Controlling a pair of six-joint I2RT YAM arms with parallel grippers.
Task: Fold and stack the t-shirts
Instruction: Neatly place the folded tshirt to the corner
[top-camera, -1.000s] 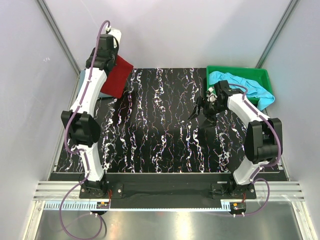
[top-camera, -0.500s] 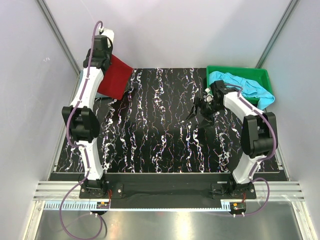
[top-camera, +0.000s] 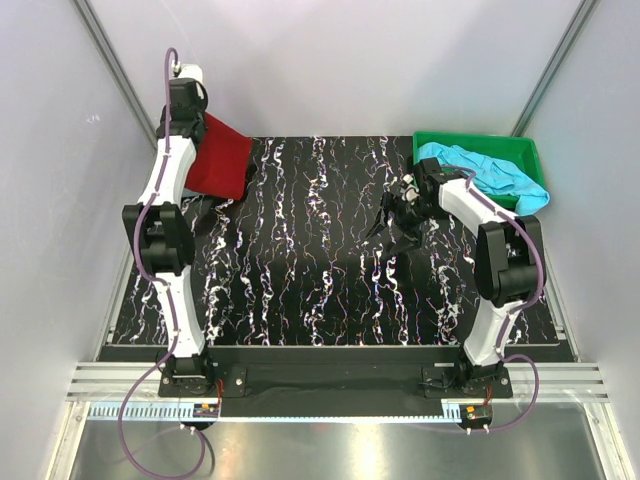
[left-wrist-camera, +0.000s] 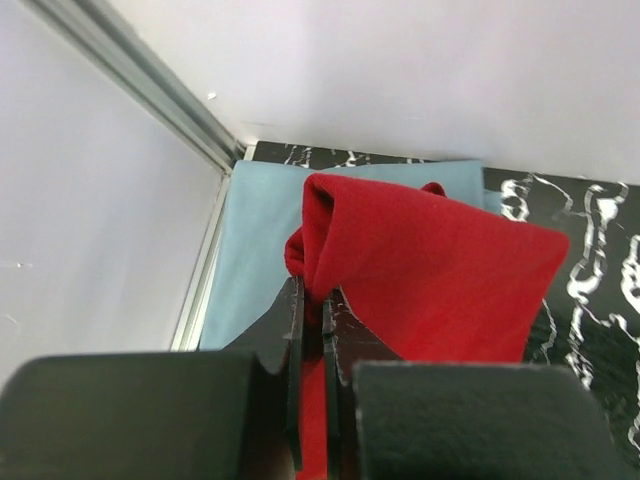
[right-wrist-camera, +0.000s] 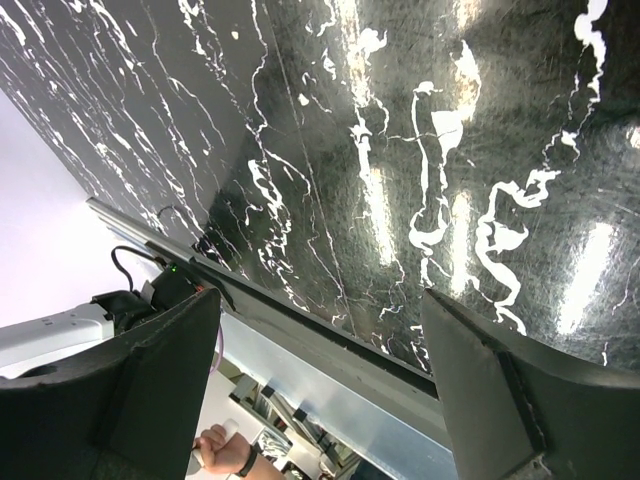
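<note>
The black table with white marble veins (top-camera: 330, 260) carries a rigid green plastic tray (top-camera: 480, 139) at its far right corner. A light turquoise cloth t-shirt (top-camera: 490, 172) lies crumpled in this tray and hangs over its right rim. At the far left corner a dusty grey-blue t-shirt (left-wrist-camera: 262, 230) lies flat. A deep red t-shirt (left-wrist-camera: 430, 270) hangs above it, pinched in the left hand (left-wrist-camera: 312, 290). The right hand (right-wrist-camera: 320, 380) is spread wide above the table, near the tray.
</note>
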